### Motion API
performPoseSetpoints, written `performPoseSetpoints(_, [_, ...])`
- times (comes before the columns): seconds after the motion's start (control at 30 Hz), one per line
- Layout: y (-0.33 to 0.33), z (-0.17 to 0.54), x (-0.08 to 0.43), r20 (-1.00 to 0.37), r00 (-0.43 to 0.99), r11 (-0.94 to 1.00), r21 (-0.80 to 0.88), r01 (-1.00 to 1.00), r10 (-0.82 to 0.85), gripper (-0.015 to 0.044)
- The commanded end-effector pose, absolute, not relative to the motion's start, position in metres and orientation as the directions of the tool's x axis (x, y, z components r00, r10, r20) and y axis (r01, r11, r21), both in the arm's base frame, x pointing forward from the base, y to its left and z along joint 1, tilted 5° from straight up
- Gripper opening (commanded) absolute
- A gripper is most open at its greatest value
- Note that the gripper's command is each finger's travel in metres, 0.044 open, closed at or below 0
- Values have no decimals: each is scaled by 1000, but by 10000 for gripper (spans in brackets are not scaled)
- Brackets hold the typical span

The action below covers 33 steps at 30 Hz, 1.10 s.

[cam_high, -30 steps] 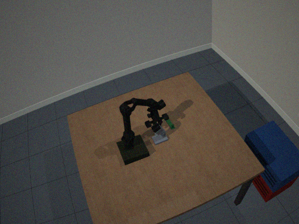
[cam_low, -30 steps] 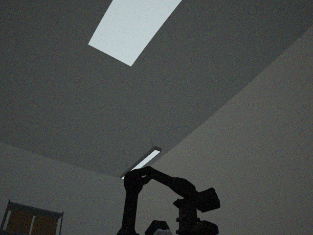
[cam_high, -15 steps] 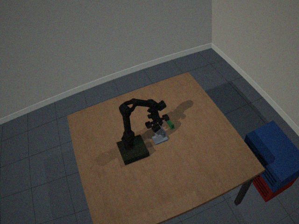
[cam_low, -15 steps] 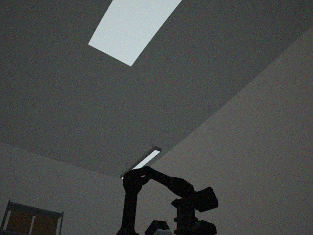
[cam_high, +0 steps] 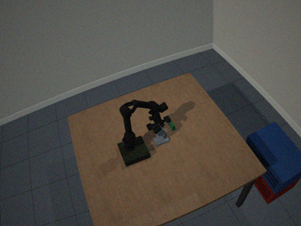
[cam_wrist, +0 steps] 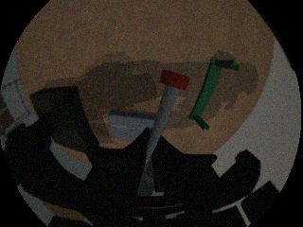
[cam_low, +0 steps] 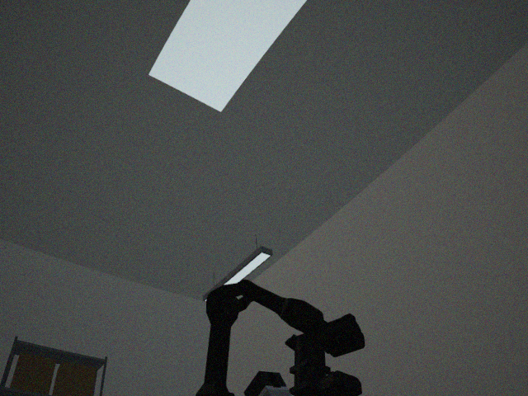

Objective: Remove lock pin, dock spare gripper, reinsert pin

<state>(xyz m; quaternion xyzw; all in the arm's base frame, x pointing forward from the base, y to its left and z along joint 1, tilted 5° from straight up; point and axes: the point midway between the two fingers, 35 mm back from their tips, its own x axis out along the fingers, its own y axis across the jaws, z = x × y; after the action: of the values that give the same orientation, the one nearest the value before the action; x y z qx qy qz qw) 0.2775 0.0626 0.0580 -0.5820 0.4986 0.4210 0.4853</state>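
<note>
The pale grey mount [cam_high: 161, 141] [cam_wrist: 129, 127] stands on the table in front of the arm's base; its slanted upper part shows in the top view, and its socket opening is hidden. My gripper [cam_high: 158, 129] [cam_wrist: 150, 130] is low over the mount and shut on the lock pin [cam_wrist: 164, 111], a grey rod with a red end. The pin slants between the dark fingers in the wrist view. Its lower part is partly covered, and I cannot tell whether it is in the socket. The green spare gripper [cam_high: 172, 125] [cam_wrist: 206, 90], a bar with two short prongs, lies beside the mount, apart from my fingers.
The arm's dark base block [cam_high: 133, 151] [cam_wrist: 62, 111] stands behind the mount on the wooden table [cam_high: 194, 170]. A blue box [cam_high: 277, 150] over a red one [cam_high: 269, 194] is beyond the table's right edge. The exterior view shows mostly ceiling and the upper arm [cam_low: 219, 353].
</note>
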Motion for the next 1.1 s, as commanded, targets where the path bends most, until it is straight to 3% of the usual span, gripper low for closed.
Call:
performPoseSetpoints(0.0, [59,57,277,-973,149,-37,-144,-989,-177,0])
performPoseSetpoints(0.1, [59,57,277,-973,149,-37,-144,-989,-177,0])
performPoseSetpoints(0.37, [61,58,278,-974,149,-31,-146,-989,-172,200])
performPoseSetpoints(1.07, [85,89,266,-977,122,-46,-116,-992,-175,200])
